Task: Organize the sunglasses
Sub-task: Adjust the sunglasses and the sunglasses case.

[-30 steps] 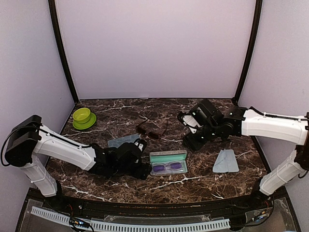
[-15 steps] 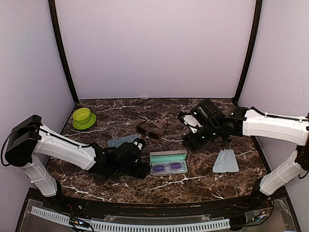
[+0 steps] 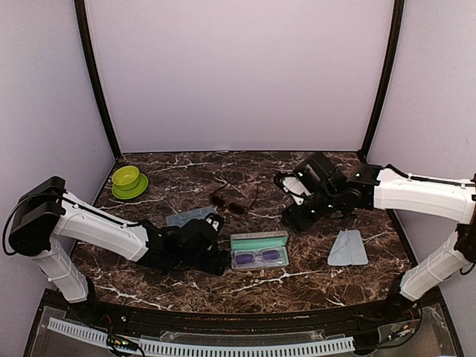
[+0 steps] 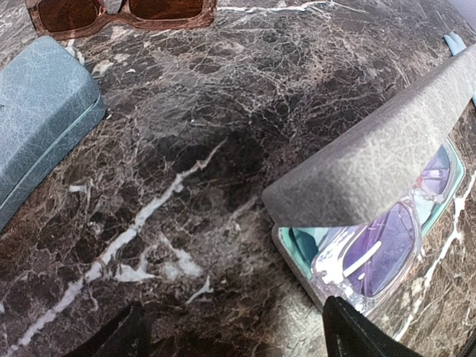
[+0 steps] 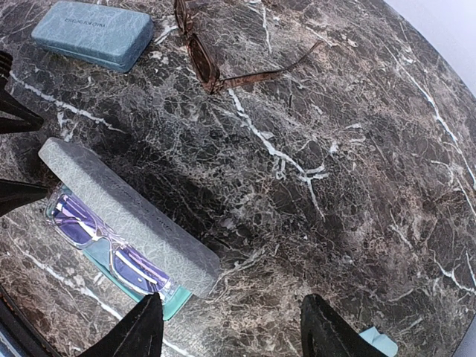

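Now | left gripper (image 4: 234, 331) spread, empty | right gripper (image 5: 232, 316) likewise | purple sunglasses (image 4: 372, 260) half-hidden under lid (image 4: 372, 163)

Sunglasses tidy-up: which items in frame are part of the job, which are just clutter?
Job:
- brown-lens sunglasses, lying loose
- purple-lens sunglasses, inside the open case
- closed blue-grey case, likely for the brown pair

Lying about:
- green bowl, far left
- light-blue cloth, right side
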{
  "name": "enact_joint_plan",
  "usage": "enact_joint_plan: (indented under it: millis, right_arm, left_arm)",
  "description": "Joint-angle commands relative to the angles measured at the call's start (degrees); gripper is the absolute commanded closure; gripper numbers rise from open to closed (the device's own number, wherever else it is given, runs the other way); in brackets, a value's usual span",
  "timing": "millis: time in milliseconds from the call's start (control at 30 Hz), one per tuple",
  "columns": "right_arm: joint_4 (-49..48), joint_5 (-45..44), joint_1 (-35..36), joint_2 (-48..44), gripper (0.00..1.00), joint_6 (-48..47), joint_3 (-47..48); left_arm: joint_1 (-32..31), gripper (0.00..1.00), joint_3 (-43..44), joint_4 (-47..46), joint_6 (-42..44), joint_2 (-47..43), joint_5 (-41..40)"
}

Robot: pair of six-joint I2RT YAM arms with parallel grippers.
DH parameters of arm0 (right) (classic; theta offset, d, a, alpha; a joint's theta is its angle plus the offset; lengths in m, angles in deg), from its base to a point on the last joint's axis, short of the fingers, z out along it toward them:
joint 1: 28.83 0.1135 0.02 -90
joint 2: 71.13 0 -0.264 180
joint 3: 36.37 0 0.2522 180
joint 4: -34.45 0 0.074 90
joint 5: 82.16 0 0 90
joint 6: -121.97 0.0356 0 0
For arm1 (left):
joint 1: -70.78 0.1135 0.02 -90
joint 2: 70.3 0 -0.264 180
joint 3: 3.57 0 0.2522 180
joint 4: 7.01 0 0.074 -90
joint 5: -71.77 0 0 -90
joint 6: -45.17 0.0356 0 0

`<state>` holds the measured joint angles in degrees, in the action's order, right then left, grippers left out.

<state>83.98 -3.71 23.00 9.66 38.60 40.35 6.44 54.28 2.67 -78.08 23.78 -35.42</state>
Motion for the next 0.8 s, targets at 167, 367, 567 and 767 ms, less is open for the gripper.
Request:
enact_joint_plan:
  millis: [167, 367, 567, 767]
  right_arm:
    - [-1.32, 0.17, -0.24, -0.23, 0.36, 0.92, -0.26]
    - [-1.06, -0.05, -0.24, -1.0, 0.36, 1.32, -0.81]
    - [-1.05, -0.01, -0.22, -1.12, 0.36, 1.45, -1.12]
    - [-1.23, 0.17, -0.24, -1.16, 0.36, 1.62, -1.61]
  left_arm:
    - [0.26, 0.18, 0.75, 1.0, 0.78, 0.78, -0.04]
    - [0.26, 0.18, 1.05, 0.82, 1.04, 0.87, -0.04]
    - [0.27, 0.18, 1.65, 0.36, 1.22, 0.98, 0.44]
    - [0.26, 0.18, 1.79, -0.23, 1.26, 1.12, 0.79]
